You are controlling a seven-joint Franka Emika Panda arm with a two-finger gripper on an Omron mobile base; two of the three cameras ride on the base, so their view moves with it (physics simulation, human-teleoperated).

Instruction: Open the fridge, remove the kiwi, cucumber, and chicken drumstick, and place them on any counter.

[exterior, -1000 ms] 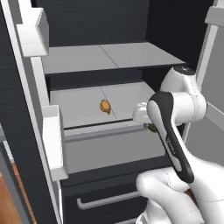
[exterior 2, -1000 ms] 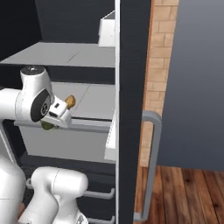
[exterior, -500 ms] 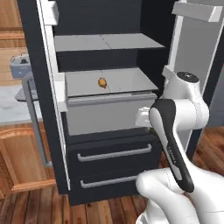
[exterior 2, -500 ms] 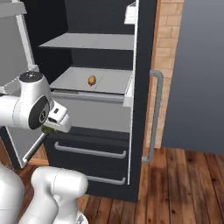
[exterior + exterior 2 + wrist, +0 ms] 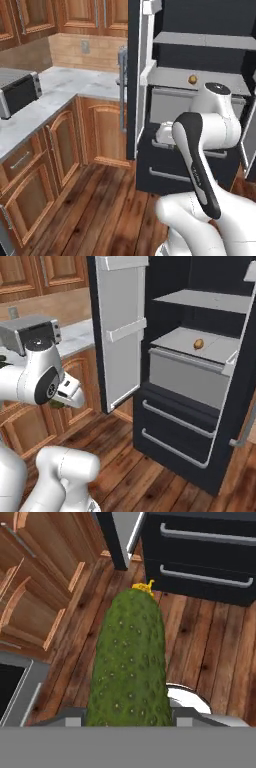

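The hand [image 5: 64, 398] is pinching the cucumber [image 5: 128, 662], a bumpy dark green thing with a small yellow tip, its fingers pressing on the fruit's two sides at the near end. In the hand view the cucumber is pointing out over the wooden floor [image 5: 200, 652], toward the fridge's two lower drawers [image 5: 200, 557]. In the right base view a sliver of green is showing under the hand, which is hanging beside the brown cabinets [image 5: 30, 426], well apart from the fridge [image 5: 200, 406].

The fridge is standing with its doors swung wide, its left door [image 5: 122, 331] showing a pale inner face. On the middle shelf [image 5: 180, 338] a small orange-brown chicken drumstick [image 5: 198, 344] is lying; it is also showing in the left base view [image 5: 192, 79].

The white marble surface [image 5: 65, 90] is running along the left, carrying a silver and black toaster [image 5: 17, 92]. No brand, label or writing is legible anywhere.
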